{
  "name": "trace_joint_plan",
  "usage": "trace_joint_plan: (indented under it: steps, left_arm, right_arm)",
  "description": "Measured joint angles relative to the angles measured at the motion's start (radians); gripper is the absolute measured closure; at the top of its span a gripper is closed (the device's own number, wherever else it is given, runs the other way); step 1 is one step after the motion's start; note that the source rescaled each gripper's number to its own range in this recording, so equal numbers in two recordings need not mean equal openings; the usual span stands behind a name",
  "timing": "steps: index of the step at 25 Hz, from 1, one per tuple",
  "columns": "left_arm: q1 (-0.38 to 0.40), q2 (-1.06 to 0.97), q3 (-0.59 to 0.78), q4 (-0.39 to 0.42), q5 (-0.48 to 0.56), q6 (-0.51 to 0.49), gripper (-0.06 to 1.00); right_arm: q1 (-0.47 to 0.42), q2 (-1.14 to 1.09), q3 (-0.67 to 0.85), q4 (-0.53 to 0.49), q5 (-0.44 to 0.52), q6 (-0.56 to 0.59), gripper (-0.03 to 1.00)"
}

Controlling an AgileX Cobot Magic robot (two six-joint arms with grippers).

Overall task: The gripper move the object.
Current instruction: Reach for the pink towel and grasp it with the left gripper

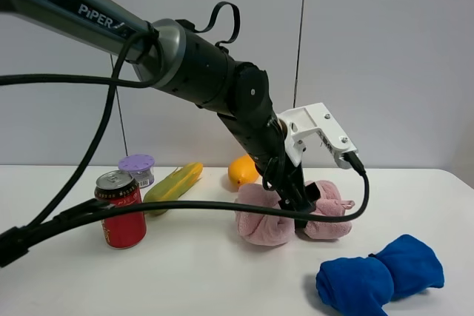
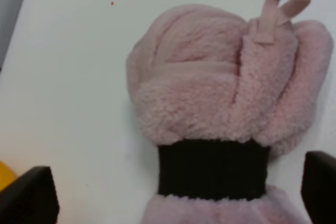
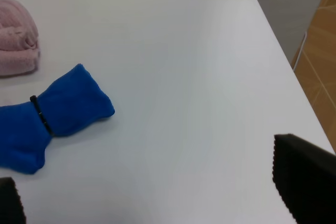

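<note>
The arm (image 1: 89,9) is a dark grey tube marked "PiPER" in white letters. It meets a pale grey collar (image 1: 174,42) and then rounded black joint housings (image 1: 222,83), one with a small pale dot on its side. Thick black cables (image 1: 104,120) trail from it, and a thinner one forms a small loop (image 1: 226,16) above the joint. A white angular bracket (image 1: 320,129) with dark screws carries a black plug (image 1: 354,160). The left gripper (image 2: 174,191) has matte black, blocky fingers (image 2: 29,196). The right gripper (image 3: 155,192) has black fingers (image 3: 303,182) with a finely toothed edge.
</note>
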Motion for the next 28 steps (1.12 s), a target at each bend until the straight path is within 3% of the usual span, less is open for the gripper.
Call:
trace_joint_plan:
  steps: [9, 20, 22, 24, 28]
  left_arm:
    - [-0.001, 0.084, -0.001, -0.008, -0.002, 0.011, 0.06]
    - [-0.001, 0.11, -0.001, -0.008, -0.087, 0.015, 0.09]
    - [0.0, 0.114, -0.001, -0.008, -0.089, 0.015, 0.18]
    - [0.0, 0.119, -0.001, -0.008, -0.094, 0.015, 0.34]
    - [0.002, 0.121, -0.001, -0.008, -0.098, 0.015, 0.86]
  right_arm:
    - [0.0, 0.0, 0.0, 0.0, 0.0, 0.0, -0.03]
    - [0.0, 0.0, 0.0, 0.0, 0.0, 0.0, -0.03]
    - [0.0, 0.0, 0.0, 0.0, 0.0, 0.0, -0.03]
    - [0.0, 0.0, 0.0, 0.0, 0.0, 0.0, -0.03]
    - [0.0, 0.0, 0.0, 0.0, 0.0, 0.0, -0.03]
